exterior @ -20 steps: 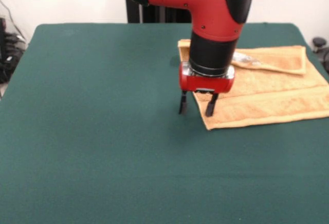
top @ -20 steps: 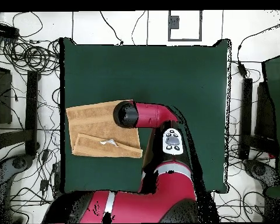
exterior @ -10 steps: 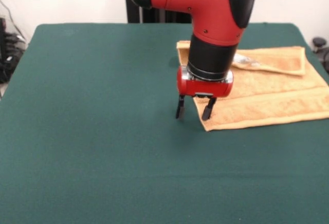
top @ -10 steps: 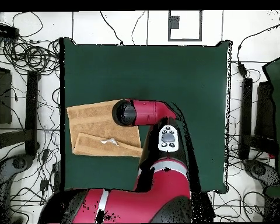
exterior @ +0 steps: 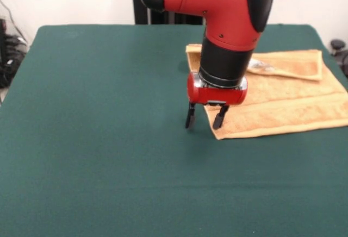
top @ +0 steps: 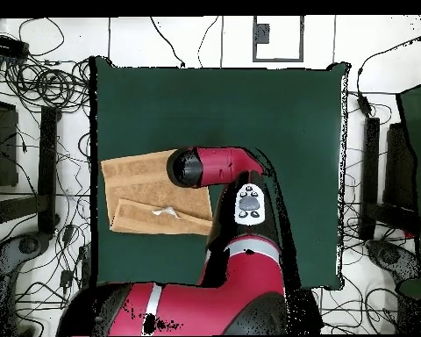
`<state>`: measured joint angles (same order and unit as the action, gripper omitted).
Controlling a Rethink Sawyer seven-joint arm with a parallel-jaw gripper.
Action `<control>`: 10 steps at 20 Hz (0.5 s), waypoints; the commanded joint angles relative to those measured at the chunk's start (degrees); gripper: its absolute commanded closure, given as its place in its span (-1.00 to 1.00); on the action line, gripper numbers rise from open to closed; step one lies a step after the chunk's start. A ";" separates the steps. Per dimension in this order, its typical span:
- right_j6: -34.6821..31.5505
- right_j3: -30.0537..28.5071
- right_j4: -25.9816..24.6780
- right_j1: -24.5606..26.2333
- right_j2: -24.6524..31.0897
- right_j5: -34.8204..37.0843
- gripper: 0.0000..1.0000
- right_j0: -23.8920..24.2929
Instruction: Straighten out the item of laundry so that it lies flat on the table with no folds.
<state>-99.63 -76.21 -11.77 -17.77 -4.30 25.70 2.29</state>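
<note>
You see the gripper spread open over the towel's 9 o'clock corner, its far edge folded over.

**Hidden and cut-off parts**

In the front view, the towel runs off the frame at 3 o'clock, and the arm covers its 9 o'clock side. Overhead, the arm hides the gripper completely.
</note>
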 commanded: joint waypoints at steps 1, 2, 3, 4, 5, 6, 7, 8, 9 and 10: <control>0.91 8.64 -10.26 11.17 1.18 -16.14 -1.00 0.23; 0.69 9.44 -11.52 11.55 0.59 -17.23 -1.00 -0.12; 0.41 10.65 -13.36 12.13 -0.67 -19.27 -1.00 -0.87; 0.13 11.20 -14.36 12.28 -0.81 -19.81 -1.00 -0.91; -0.22 12.04 -15.88 12.62 -1.44 -20.86 -1.00 -1.23; -0.73 12.47 -16.79 12.82 -1.97 -21.54 -1.00 -1.50; -1.24 12.90 -17.70 13.02 -2.51 -22.22 -1.00 -1.77; -2.16 12.96 -18.50 13.21 -3.32 -23.05 -1.00 -2.32; -2.79 13.26 -19.11 13.49 -3.72 -23.45 -1.00 -2.48; -3.45 13.28 -19.53 13.51 -4.12 -23.69 -1.00 -2.87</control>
<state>-99.65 -71.17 -23.72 -16.29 -6.87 21.17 -1.63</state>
